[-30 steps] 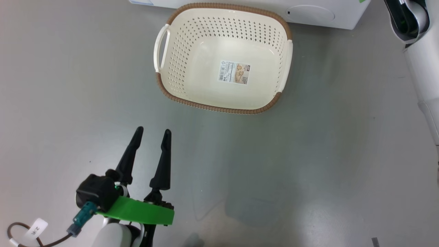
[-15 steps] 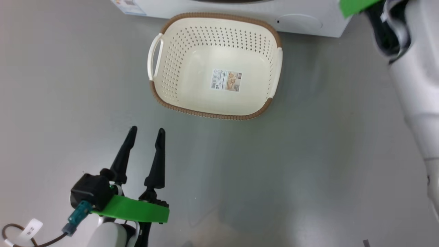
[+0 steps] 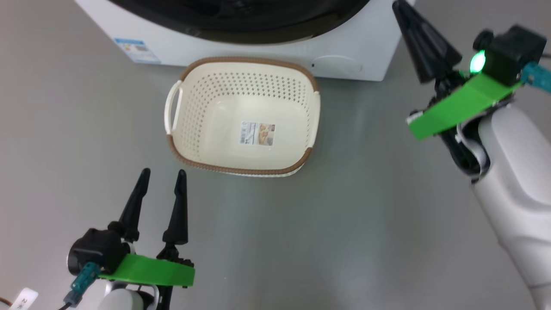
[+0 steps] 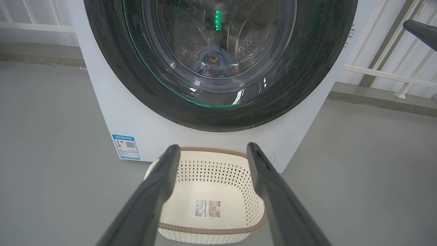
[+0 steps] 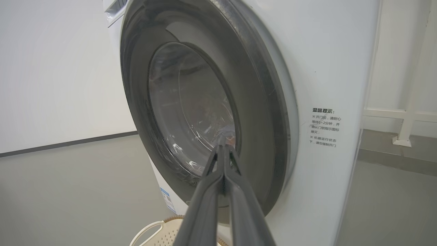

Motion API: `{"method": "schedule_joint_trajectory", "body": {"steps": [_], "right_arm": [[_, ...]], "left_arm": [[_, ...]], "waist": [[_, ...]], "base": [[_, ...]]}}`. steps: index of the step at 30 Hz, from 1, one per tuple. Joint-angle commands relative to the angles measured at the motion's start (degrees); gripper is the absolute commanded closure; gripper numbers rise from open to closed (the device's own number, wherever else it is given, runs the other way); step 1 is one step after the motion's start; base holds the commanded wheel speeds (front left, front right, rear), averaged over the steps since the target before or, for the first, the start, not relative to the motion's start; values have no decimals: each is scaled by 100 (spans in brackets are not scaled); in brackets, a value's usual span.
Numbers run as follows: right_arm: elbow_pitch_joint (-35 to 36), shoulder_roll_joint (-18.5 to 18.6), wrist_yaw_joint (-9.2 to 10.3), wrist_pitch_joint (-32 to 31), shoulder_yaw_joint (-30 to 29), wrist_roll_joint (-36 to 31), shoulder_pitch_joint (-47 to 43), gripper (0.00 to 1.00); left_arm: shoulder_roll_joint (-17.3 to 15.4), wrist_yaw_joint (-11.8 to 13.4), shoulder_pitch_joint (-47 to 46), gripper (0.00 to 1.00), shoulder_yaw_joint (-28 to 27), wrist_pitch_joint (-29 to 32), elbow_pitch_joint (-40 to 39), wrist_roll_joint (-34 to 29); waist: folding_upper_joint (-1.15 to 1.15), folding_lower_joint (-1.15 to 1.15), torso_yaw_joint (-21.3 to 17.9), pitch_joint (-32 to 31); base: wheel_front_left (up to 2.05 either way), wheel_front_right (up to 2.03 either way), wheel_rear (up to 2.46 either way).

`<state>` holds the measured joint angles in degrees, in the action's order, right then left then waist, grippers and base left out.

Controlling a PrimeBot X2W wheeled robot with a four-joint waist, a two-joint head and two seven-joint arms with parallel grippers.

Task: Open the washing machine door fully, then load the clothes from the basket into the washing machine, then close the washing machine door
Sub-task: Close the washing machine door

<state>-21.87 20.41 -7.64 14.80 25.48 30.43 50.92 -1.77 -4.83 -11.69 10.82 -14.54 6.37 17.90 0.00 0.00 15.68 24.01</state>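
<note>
Door: your washing machine door (image 4: 307,85) looks flush shut, clothes (image 4: 211,63) bundled behind its glass, basket (image 3: 241,171) empty | Hands: left hand (image 3: 163,172) spread wide, empty; right hand (image 5: 223,147) pinched shut near the door | Handling: rigid, glossy, likely slippery; press the black ring, not the glass.

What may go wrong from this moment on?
The washing machine door looks shut, but a latch cannot be seen; it may spring open.
The shut right gripper points toward its glass and might knock it.
The basket stands just before the washing machine; the robot may bump it.
</note>
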Motion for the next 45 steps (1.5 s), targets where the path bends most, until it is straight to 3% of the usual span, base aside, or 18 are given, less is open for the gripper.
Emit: {"method": "schedule_joint_trajectory", "body": {"steps": [1, 6, 9, 10, 13, 14, 15, 30, 45], "right_arm": [[258, -55, 15, 19, -34, 38, -392, 100], [499, -64, 15, 19, -227, -124, -1090, 100], [605, -164, 15, 19, -365, -190, -1503, 82], [605, -164, 15, 19, -365, -190, -1503, 82], [696, -255, 15, 19, -467, -305, -1879, 50], [730, -286, 15, 19, -506, -340, -2007, 6], [755, -326, 15, 19, -553, -346, -2139, 0], [1279, -994, 15, 19, -1584, -899, -3905, 0], [1636, -1385, 15, 19, -2415, -1349, -4942, 0]], "left_arm": [[-110, -56, 102, 0, -267, -46, -94, -103], [-110, -106, 223, 0, -429, -46, -88, -218], [-110, -132, 322, 0, -558, -46, -75, -287], [-110, -132, 322, 0, -558, -46, -75, -287], [-110, -154, 435, 0, -684, -46, -66, -342], [-110, -160, 470, 0, -724, -46, -66, -353], [-110, -166, 508, 0, -761, -46, -60, -366], [-110, -207, 1083, 0, -1074, -46, -78, -398], [-110, -133, 1651, 0, -1080, -46, -296, -574]], "waist": [[0, 0, -323, -325], [0, 0, -595, -601], [0, 0, -772, -788], [0, 0, -772, -788], [0, 0, -935, -974], [0, 0, -982, -1034], [0, 0, -1027, -1095], [0, 0, -1535, -1822], [0, 0, -1634, -2317]], "base": [[0, 0, 0], [0, 0, 0], [0, 0, 0], [0, 0, 0], [0, 0, 0], [0, 0, 0], [0, 0, 0], [0, 0, 0], [0, 0, 0]]}}
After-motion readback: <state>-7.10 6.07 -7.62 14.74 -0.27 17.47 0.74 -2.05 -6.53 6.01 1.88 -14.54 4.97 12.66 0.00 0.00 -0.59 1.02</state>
